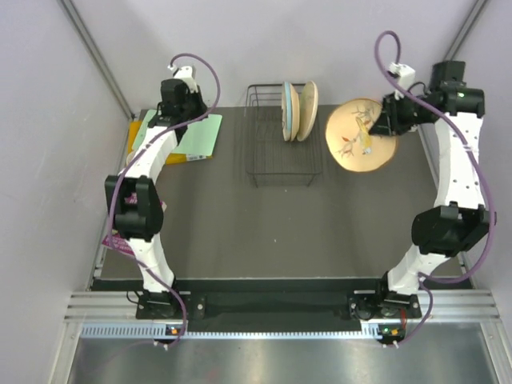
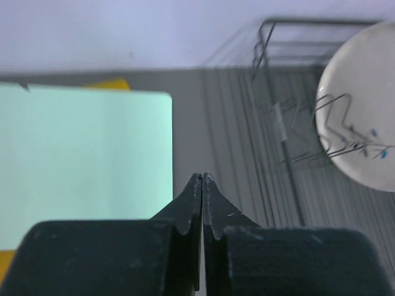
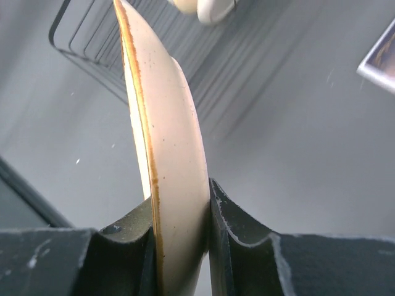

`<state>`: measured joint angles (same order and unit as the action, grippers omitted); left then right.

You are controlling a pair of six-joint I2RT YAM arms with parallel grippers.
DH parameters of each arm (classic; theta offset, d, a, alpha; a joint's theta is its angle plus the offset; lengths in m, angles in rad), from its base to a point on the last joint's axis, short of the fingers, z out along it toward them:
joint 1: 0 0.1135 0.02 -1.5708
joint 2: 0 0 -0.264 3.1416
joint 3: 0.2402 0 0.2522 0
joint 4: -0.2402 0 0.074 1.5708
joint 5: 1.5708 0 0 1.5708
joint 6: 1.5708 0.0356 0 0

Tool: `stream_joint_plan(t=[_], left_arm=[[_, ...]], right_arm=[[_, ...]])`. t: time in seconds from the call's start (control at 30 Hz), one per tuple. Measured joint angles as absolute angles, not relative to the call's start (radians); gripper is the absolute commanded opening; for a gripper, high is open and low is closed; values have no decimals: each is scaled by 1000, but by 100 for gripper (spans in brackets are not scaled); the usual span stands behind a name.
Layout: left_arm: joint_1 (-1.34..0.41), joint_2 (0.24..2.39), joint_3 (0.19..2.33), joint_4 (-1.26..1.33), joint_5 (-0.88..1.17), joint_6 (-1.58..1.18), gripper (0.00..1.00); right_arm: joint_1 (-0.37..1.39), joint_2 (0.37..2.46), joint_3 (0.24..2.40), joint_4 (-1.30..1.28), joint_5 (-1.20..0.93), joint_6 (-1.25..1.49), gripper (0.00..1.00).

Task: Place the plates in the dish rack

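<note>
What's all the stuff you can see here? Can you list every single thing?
Held plate: 1, peach-tan with a bird and leaves, lifted just right of the rack.
Blue-white plate: 1, standing on edge in the rack.
Cream-tan plates: 2, standing beside it in the rack.
Dish rack: 1, black wire, far middle of the table.
Folder: 1, mint green, far left.
Yellow thing: 1, under the folder.
Table: 1, dark grey.
Left gripper: 1, black, shut, empty, by the folder.
Right gripper: 1, black, shut on the held plate's rim.
</note>
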<state>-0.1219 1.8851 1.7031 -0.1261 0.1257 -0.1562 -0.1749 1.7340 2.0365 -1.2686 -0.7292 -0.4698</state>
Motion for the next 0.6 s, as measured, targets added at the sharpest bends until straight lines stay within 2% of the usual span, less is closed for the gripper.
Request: stream_joint_plan(t=[0.3, 0.6], left_arm=[[-135, 2051, 1717, -175, 194, -238, 0], [-205, 2157, 1753, -173, 202, -209, 0]], right_arm=[[129, 1726, 2171, -1088, -401, -220, 0], [436, 1832, 2403, -890, 46, -177, 0]])
